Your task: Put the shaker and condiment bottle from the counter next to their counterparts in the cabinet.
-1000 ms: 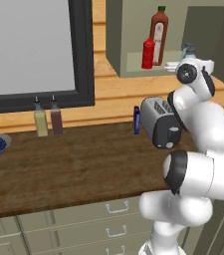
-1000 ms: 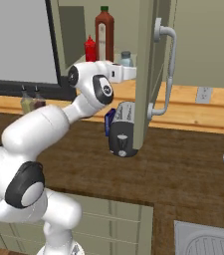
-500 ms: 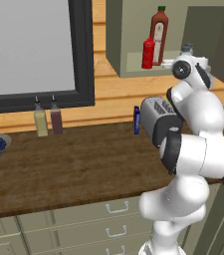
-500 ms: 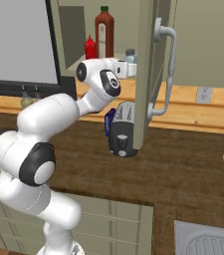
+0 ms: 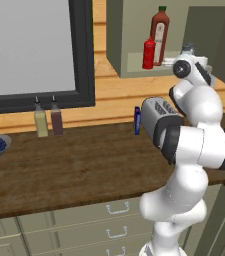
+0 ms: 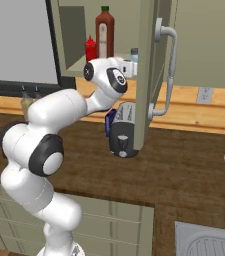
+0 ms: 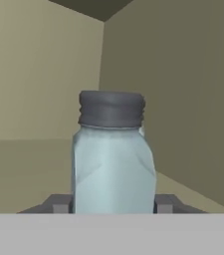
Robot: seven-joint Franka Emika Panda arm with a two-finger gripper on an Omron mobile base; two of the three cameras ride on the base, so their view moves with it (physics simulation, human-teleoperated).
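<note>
hand (image 7: 113, 204): closed around the small pale blue-grey translucent shaker with dark grey cap (image 7: 112, 159) | shaker: upright between the fingers, inside the olive-beige wall cabinet (image 7: 39, 74), above its flat shelf

No readable text; the tall sauce bottle's (image 5: 159, 36) label is blurred

Cabinet shelf (image 5: 134, 61): condiment bottle (image 5: 148, 53), tall sauce bottle (image 5: 159, 36). Counter (image 5: 74, 170): toaster (image 5: 156, 120), two dispenser bottles (image 5: 49, 117).
</note>
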